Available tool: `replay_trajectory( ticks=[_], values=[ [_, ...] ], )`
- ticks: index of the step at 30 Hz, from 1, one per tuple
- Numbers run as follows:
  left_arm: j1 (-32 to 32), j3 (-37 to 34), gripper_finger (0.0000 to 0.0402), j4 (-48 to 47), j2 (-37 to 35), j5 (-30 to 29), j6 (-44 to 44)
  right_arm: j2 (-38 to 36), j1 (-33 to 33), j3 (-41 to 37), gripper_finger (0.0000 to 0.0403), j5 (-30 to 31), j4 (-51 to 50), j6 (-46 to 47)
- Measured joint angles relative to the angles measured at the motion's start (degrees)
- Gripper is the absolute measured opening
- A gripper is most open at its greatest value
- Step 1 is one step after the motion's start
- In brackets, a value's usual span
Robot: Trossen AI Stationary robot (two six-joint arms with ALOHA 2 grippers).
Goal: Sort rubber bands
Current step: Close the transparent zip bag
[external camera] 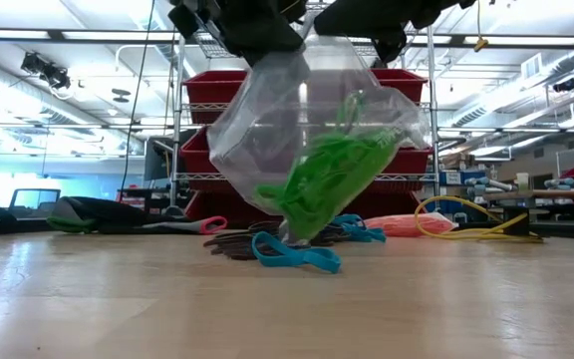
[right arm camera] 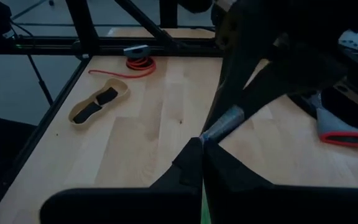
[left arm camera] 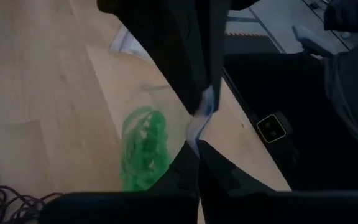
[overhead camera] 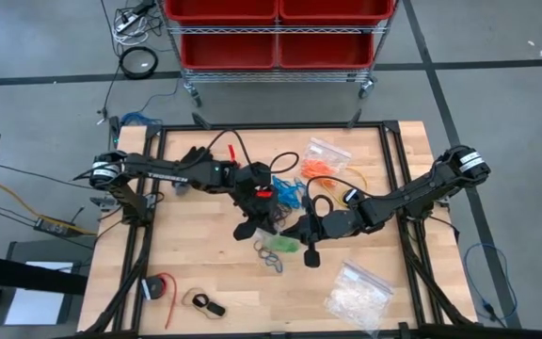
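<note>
Your left gripper [overhead camera: 252,224] is mid-table, fingers pressed together on the top edge of a clear bag [external camera: 297,130]. In the left wrist view the film is pinched between the two fingertips [left arm camera: 199,134]. Your right gripper [overhead camera: 301,229] sits just beside it, also clamped on the bag's rim; the right wrist view shows the film caught at its fingertips [right arm camera: 201,149].

The bag hangs between the two grippers, its bottom touching the table [overhead camera: 205,264]. Green bands [external camera: 327,175] are bunched inside it, directly below both grippers and sagging toward the bag's lower end.

Loose bands lie on the wood around the bag's base: blue bands [external camera: 292,254] in front, black bands [external camera: 232,244] just beside them. From above, more blue bands [overhead camera: 287,191] lie past the grippers, and an orange-filled bag [overhead camera: 323,160] lies farther back. A bag of whitish pieces [overhead camera: 356,297] rests near the table's front right. A yellow cable [external camera: 466,224] trails off to one side.
</note>
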Motion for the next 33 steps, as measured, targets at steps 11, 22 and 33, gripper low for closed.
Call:
replay_trajectory(
  ticks=[11,22,33],
  values=[
    [-0.36,0.08,0.0001,-2.13,-0.09,-7.19,-1.23,0.02,-0.12,-0.02,0.0031,0.33,0.04,3.86],
    [-3.56,0.05,0.0000,-2.46,-0.11,-10.60,-1.50,0.02,-1.40,-0.02,0.0089,-1.70,0.24,7.63],
    [-5.33,-0.03,0.0000,-3.63,-2.14,-13.59,-1.46,0.00,-1.36,-0.01,0.0086,-1.73,-2.31,10.61]
  ],
)
